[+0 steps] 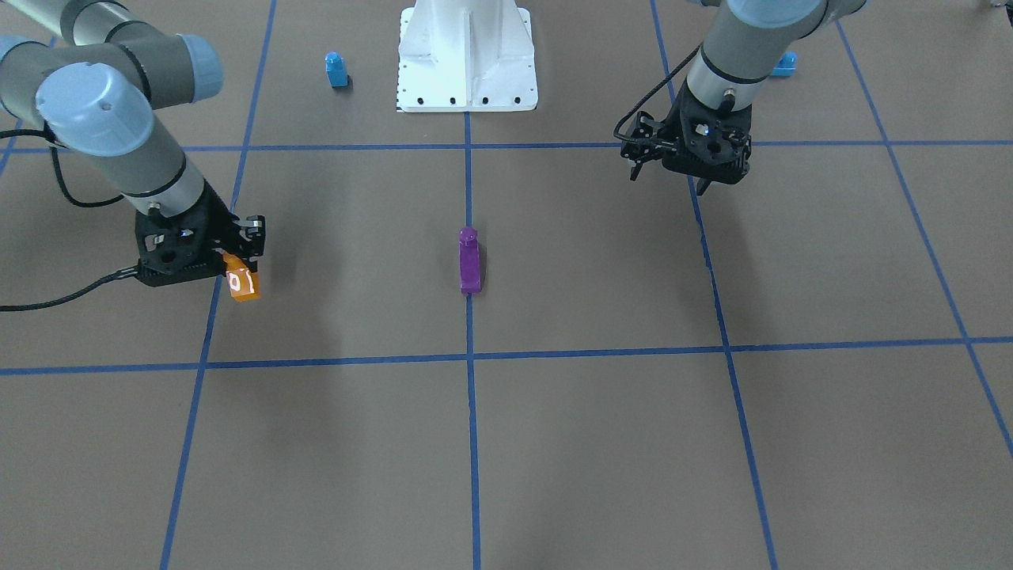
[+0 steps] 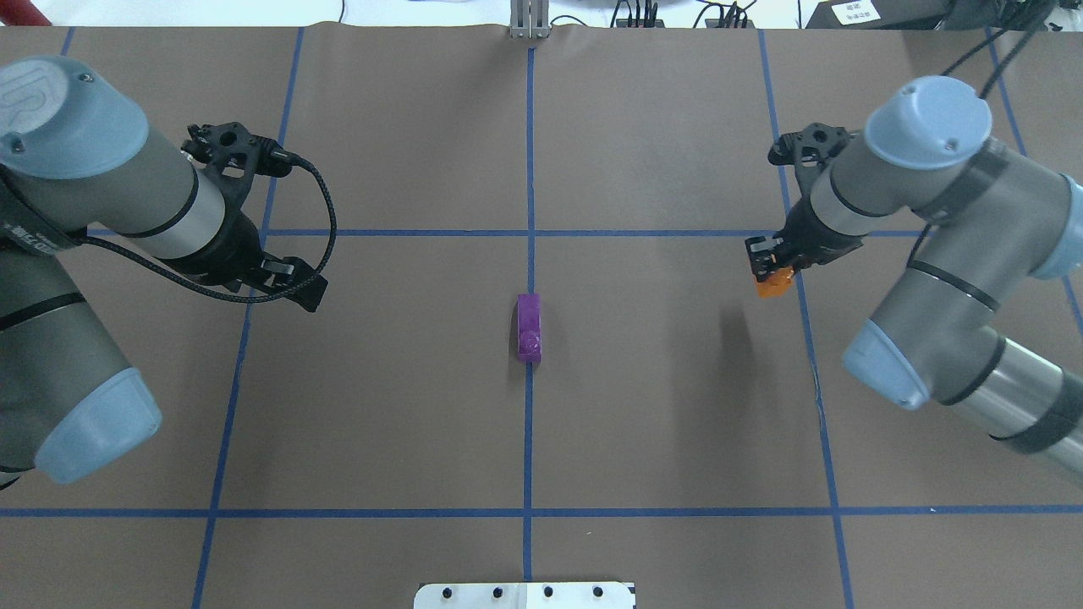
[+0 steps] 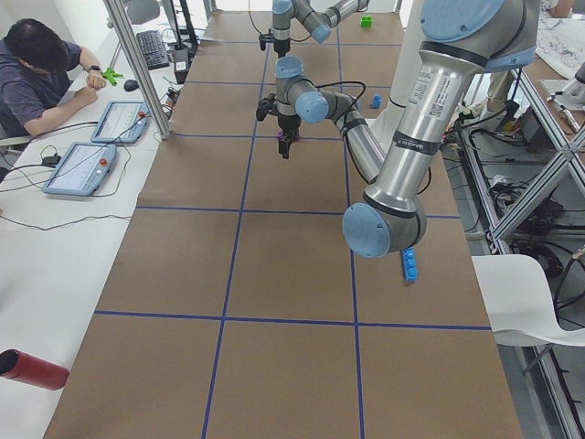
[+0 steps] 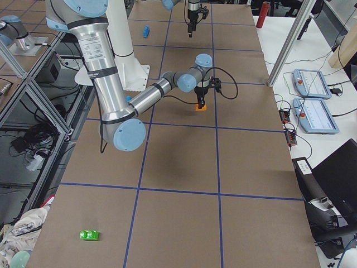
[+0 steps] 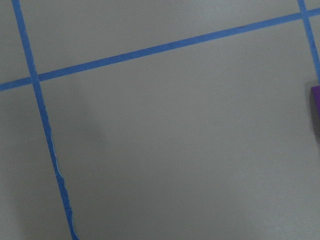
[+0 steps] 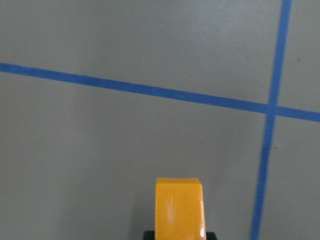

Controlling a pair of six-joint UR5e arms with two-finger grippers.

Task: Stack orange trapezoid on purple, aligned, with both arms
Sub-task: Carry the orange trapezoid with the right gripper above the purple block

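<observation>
- Orange trapezoid [image 1: 242, 283], a small glossy orange plastic brick with one sloped side: my right jaws are closed narrow on its upper part. It hangs below them over my right side of the brown paper-covered tabletop [image 2: 677, 423]. It appears clear of the surface, but I cannot confirm this.
- Purple brick [image 2: 530, 327], small, glossy plastic, with a sloped side and a stud: it lies lengthwise on the centre blue tape line [image 2: 530, 169]. It is roughly between my two arms and well apart from both sets of jaws.
- Left jaws: they hang over bare tabletop on my left side with nothing visible in them. They stand wide open.
- Hazard, tilt: in the front-facing view the orange trapezoid sits canted in the grip, one of its side faces turned toward the camera. If it is set down at that angle, the stud will likely not seat and the slopes will not line up.
- Hazard, shallow grip: most of the brick protrudes below the right jaws. A fast traverse could rotate it or drop it.
- Hazard, loose base: the purple brick is narrow and nothing restrains it. Downward press could slide or topple it unless the left jaws first steady it.
- Offset: the orange trapezoid must travel sideways toward centre, and the purple brick lies slightly nearer my base.
</observation>
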